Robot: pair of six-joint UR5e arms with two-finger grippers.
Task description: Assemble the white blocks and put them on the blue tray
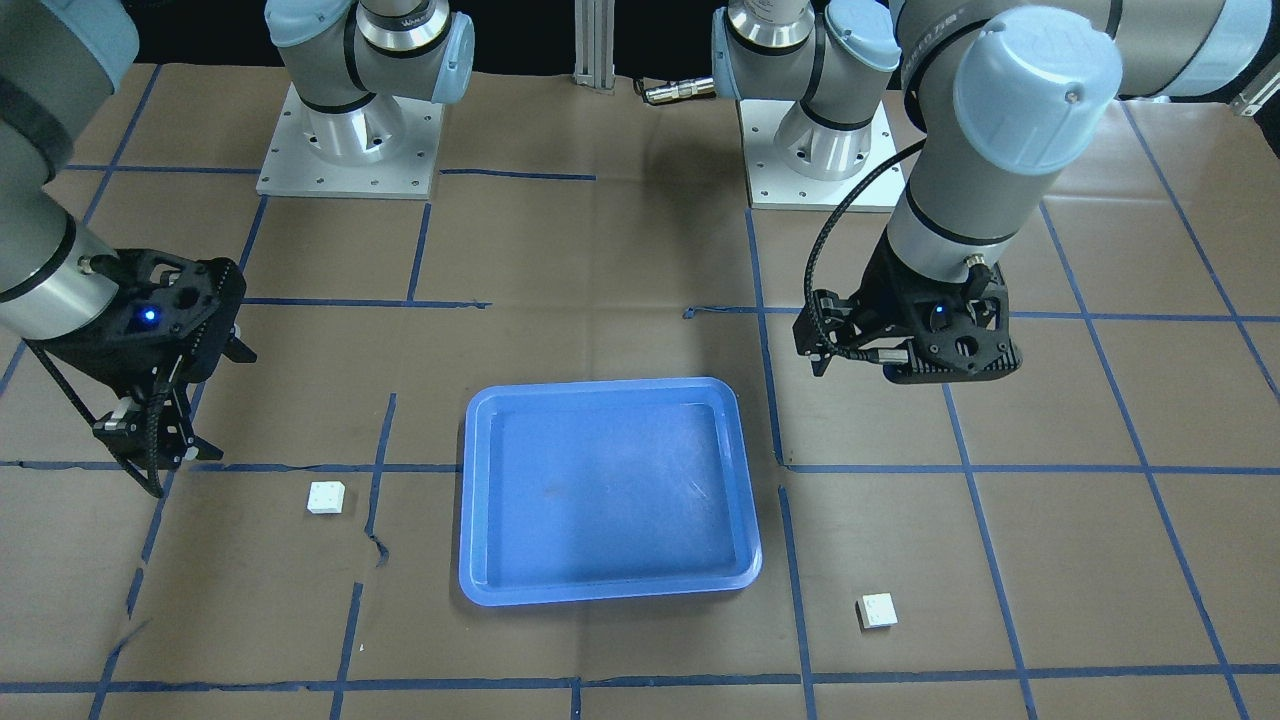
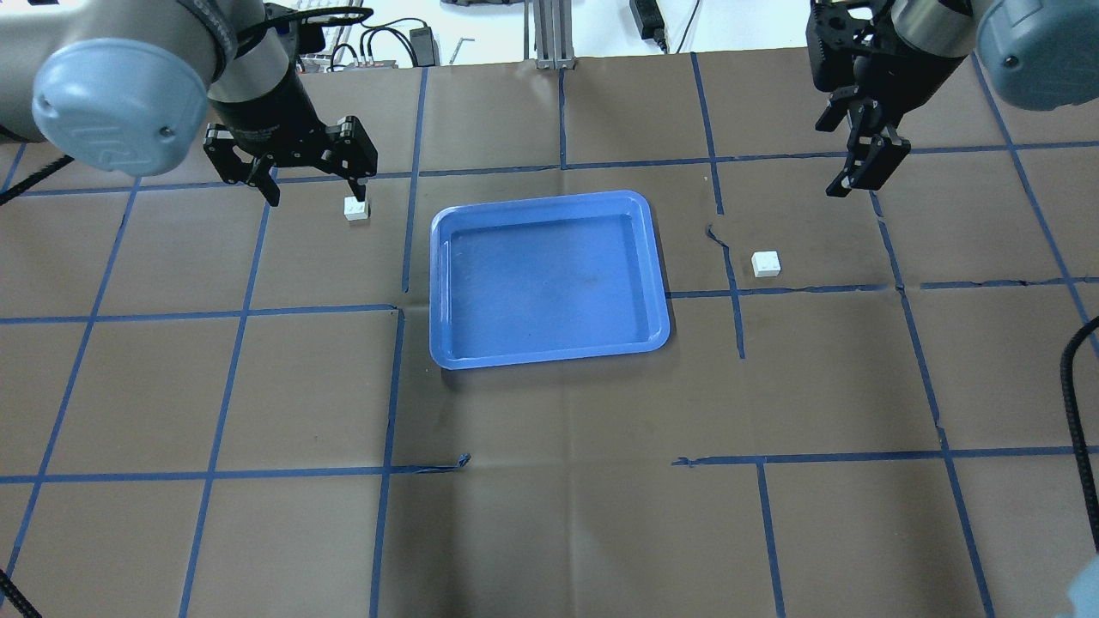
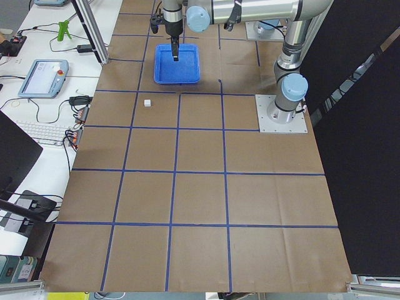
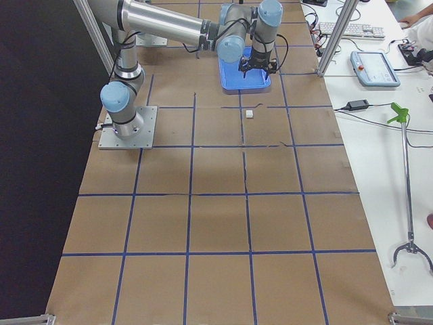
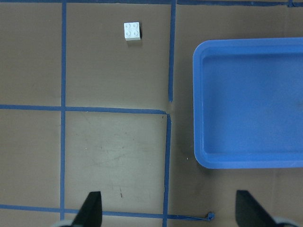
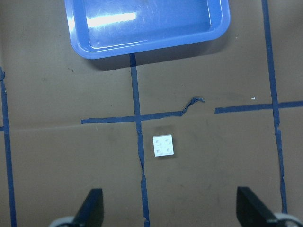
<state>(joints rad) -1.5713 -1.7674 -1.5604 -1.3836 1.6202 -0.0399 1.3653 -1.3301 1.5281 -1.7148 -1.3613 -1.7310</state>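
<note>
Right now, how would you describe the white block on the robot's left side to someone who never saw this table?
Find the blue tray in the middle of the brown table. The left white block lies outside the tray, near its far corner, on the robot's left. Its twin, the right white block, lies on the tray's opposite side.

The blue tray lies centred. One white block sits to its left, below the left gripper, whose jaws are spread. The other white block sits to its right, apart from the right gripper.
</note>
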